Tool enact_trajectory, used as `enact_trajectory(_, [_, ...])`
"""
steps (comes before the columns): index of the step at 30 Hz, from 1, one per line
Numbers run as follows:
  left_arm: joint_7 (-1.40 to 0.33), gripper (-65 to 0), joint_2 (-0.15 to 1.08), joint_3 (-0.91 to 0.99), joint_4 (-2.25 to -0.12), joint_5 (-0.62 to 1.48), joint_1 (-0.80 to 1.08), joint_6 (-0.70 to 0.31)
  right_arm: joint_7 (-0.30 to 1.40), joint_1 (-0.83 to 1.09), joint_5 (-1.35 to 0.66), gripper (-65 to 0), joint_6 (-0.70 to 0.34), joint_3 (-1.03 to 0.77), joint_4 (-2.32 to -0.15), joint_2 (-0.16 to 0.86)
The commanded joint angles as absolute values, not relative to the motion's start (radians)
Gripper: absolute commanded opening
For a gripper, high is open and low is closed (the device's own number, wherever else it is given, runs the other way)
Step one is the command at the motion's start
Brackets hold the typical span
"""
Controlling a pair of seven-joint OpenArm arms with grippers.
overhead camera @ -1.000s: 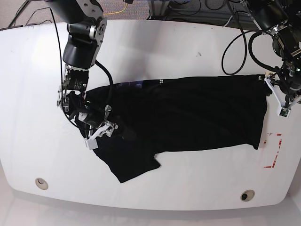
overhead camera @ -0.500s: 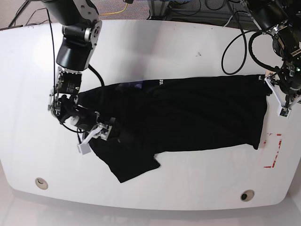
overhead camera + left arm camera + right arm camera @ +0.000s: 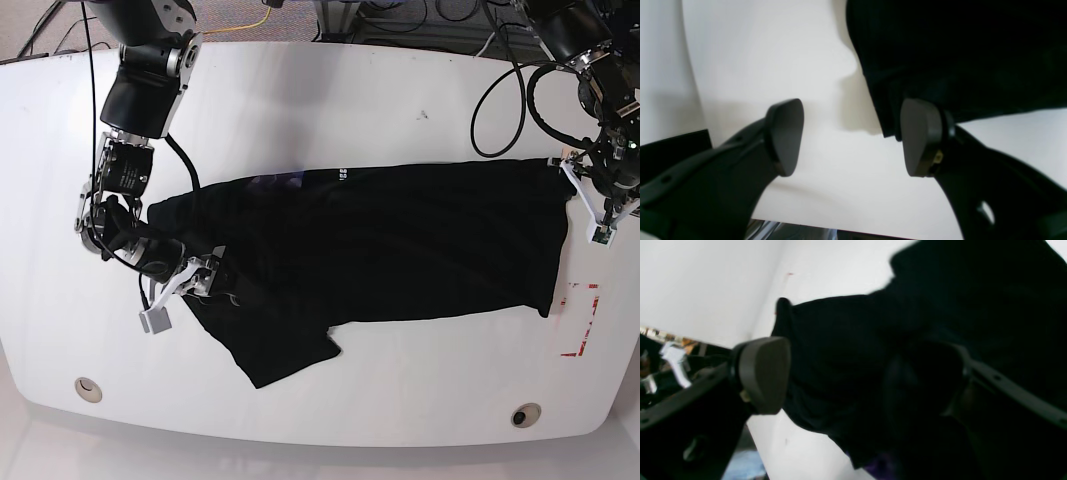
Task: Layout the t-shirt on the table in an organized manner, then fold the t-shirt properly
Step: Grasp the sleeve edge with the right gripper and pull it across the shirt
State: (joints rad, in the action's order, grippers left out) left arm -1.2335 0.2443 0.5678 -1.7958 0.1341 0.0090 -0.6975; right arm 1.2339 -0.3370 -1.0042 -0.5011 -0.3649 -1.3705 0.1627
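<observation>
Lying stretched across the middle of the glossy white worktop [image 3: 320, 90], the plain black short-sleeved cloth t-shirt [image 3: 400, 250] is seen largely flattened, with one sleeve flap hanging toward the near edge. The right gripper [image 3: 178, 292] is found at the shirt's shoulder end with its jaws spread wide; cloth is seen between and behind the pads in the wrist view, yet nothing is pinched. The left gripper [image 3: 850, 136] is held partly open at the hem corner, one pad beside the cloth edge, apparently so that the garment is kept taut from both ends. Compared with a second ago, the right gripper is opened and drawn outward from the shirt, while the left gripper is unchanged.
</observation>
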Motion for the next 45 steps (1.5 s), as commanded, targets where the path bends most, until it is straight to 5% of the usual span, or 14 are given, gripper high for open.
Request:
enact_trajectory(1, [-1.219,-22.2,0.262,0.572,-1.810,0.136,-0.001,-0.698,1.248,-0.349,-1.026,-4.9,-0.483,-0.371,-1.391,0.186])
enact_trajectory(21, [-1.219,-22.2,0.260,0.572,-1.810,0.136,0.001,-0.698,1.250,-0.076,-1.026,-5.1,-0.475,-0.374,-1.501,0.150])
enact_trajectory(45, [-1.219,-22.2,0.259,0.572,-1.810,0.136,0.002,-0.698,1.250,-0.122,-1.023,-5.1,-0.475,-0.348,-1.465,0.053])
